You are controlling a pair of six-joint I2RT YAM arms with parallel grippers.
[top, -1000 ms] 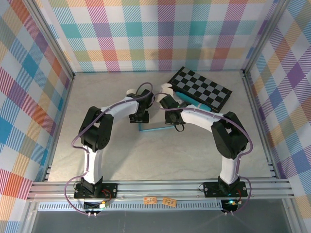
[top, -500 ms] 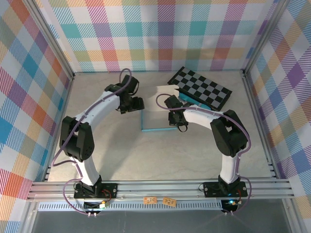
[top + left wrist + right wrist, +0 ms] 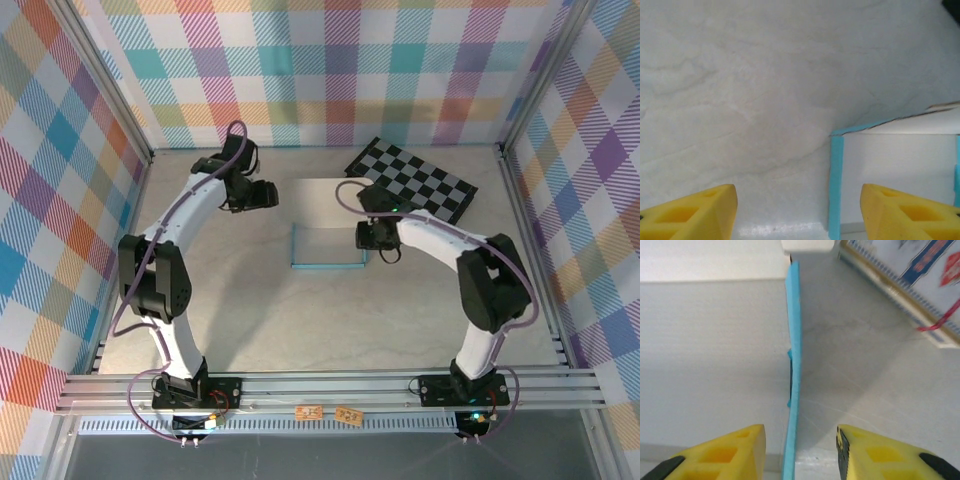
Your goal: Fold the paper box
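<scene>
The paper box (image 3: 328, 240) lies near the middle of the table (image 3: 250, 310), just in front of the black-and-grey checkerboard (image 3: 415, 185). It lies open upward, and its grey-white inner side is visible. Thin teal walls stand up on the left, near and right sides, and a pale flap stands raised at the far side.

The left gripper (image 3: 268, 195) hangs beside the far-left corner of the box and is apart from it. In the left wrist view its yellow fingers (image 3: 700, 215) are wide apart and have hold of nothing. Between them there is bare table and the teal corner of the box (image 3: 836, 190).

The right gripper (image 3: 368, 240) is at the right wall of the box. In the right wrist view the fingers (image 3: 725, 455) are parted about halfway. The teal wall (image 3: 794, 340) runs upright between them, with one finger over the inner side and the other over the table. A gap shows on both sides, so they do not clamp the wall.
</scene>
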